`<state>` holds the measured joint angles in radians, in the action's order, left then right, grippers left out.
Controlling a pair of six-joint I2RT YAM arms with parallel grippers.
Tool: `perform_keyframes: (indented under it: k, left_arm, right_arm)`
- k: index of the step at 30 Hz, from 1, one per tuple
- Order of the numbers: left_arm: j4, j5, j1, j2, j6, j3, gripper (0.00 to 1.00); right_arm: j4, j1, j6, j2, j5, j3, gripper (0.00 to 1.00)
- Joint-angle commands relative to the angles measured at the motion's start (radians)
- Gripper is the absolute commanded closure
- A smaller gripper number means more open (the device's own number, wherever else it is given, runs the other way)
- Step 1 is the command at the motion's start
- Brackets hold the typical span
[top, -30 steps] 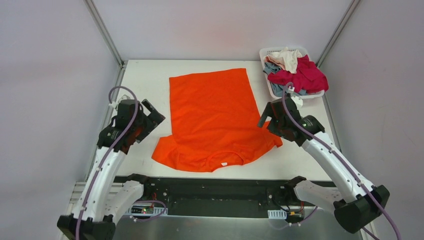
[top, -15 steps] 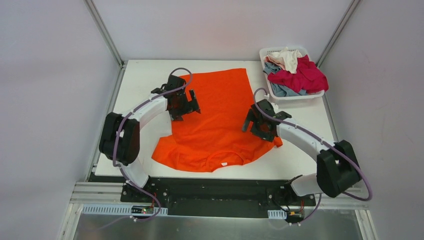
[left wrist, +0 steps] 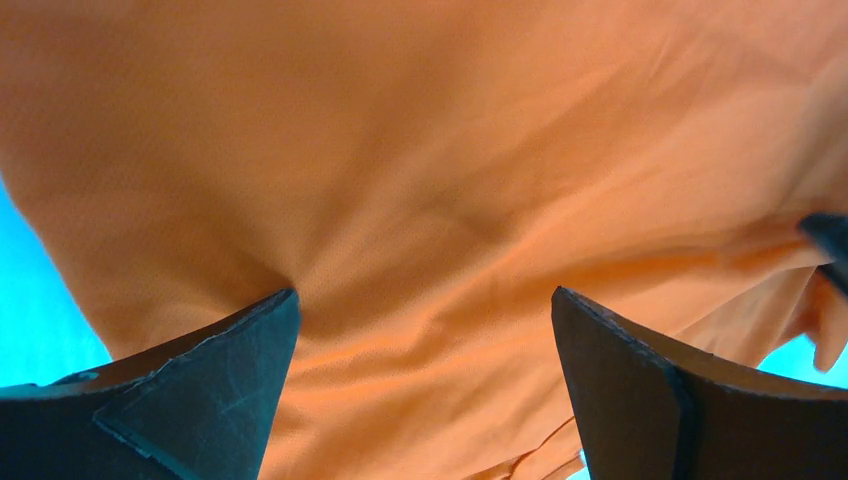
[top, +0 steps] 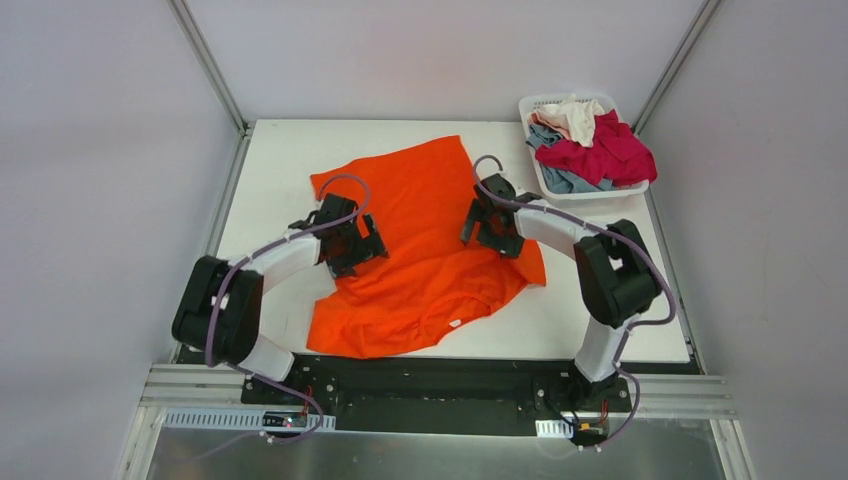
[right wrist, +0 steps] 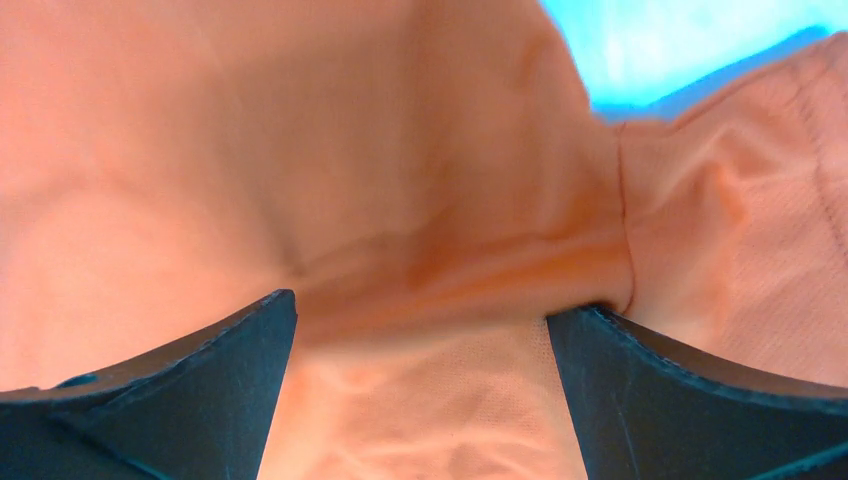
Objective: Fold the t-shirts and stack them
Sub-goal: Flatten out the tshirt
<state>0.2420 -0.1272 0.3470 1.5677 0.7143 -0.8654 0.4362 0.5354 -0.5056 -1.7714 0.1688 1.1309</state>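
Note:
The bright orange t-shirt [top: 420, 250] lies spread and skewed on the white table, collar toward the near edge. My left gripper [top: 356, 243] is down on the shirt's left side with its jaws wide apart; orange cloth [left wrist: 420, 180] fills the left wrist view between the fingers [left wrist: 220, 370]. My right gripper [top: 488, 224] is down on the shirt's right side, jaws also wide apart, with a fold of cloth [right wrist: 440, 270] bunched between the fingers [right wrist: 660, 390]. Neither gripper is closed on the cloth. Crimson-magenta [top: 600, 152], grey-blue [top: 562, 180] and cream [top: 575, 115] t-shirts lie piled in the basket.
The white slotted basket [top: 534, 104] stands at the far right corner of the table [top: 280, 160]. Metal frame posts rise at the far corners. Grey walls close in on both sides.
Both arms reached in from the sides and came down on the orange shirt. The shirt has since slid and twisted, its far edge shifting left and its right side bunching inward.

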Motion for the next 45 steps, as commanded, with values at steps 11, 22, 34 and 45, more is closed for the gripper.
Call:
perform_keyframes:
  k: [11,22,34,45]
  left_arm:
    - [0.067,0.030,0.255,-0.276,0.223,0.267,0.01]
    - [0.004,0.054,0.388,-0.037,0.168,0.012,0.01]
    - [0.229,0.319,0.387,-0.303,0.100,0.009,0.01]
    - [0.249,0.412,0.009,-0.357,0.044,0.033,0.01]
  right_arm:
    - [0.079,-0.004,0.286,-0.584,-0.258,0.861,0.01]
    - [0.067,-0.045,0.377,-0.765,-0.299,1.254,0.01]
    - [0.219,-0.045,0.326,-0.247,-0.061,0.826,0.01]
    - [-0.043,0.105,0.089,0.044,-0.154,0.149,0.01]
